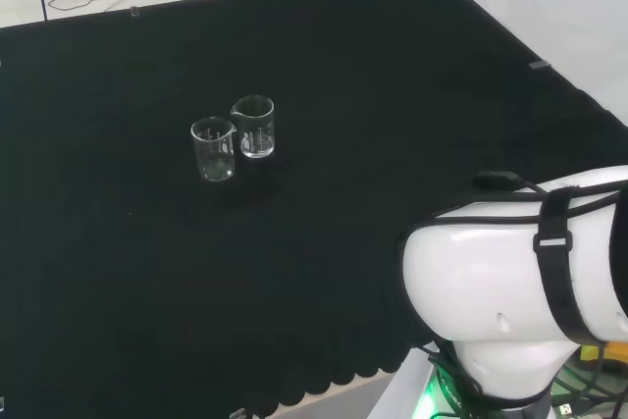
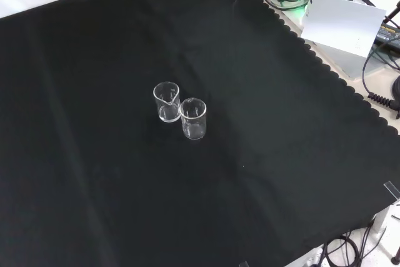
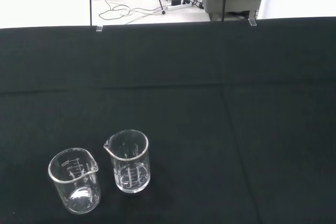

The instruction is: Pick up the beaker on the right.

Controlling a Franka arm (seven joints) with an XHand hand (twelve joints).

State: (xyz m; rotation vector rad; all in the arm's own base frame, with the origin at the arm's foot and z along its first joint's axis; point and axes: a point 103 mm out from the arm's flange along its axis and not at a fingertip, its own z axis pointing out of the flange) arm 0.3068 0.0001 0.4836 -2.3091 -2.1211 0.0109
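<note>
Two small clear glass beakers stand upright and empty on the table's black cloth [image 1: 324, 272], so close together they look to be touching or nearly so. In the head view the right-hand clear glass beaker [image 1: 254, 127] [image 2: 167, 102] [image 3: 128, 160] sits a little farther back than the left-hand clear glass beaker [image 1: 213, 149] [image 2: 193, 118] [image 3: 75, 180], while in the front view that same pair runs diagonally, the first one upper left of the other. The big white arm link [image 1: 510, 287] bulks at the lower right of the head view, well apart from both beakers, and I cannot tell whether the robot hand is open or closed.
</note>
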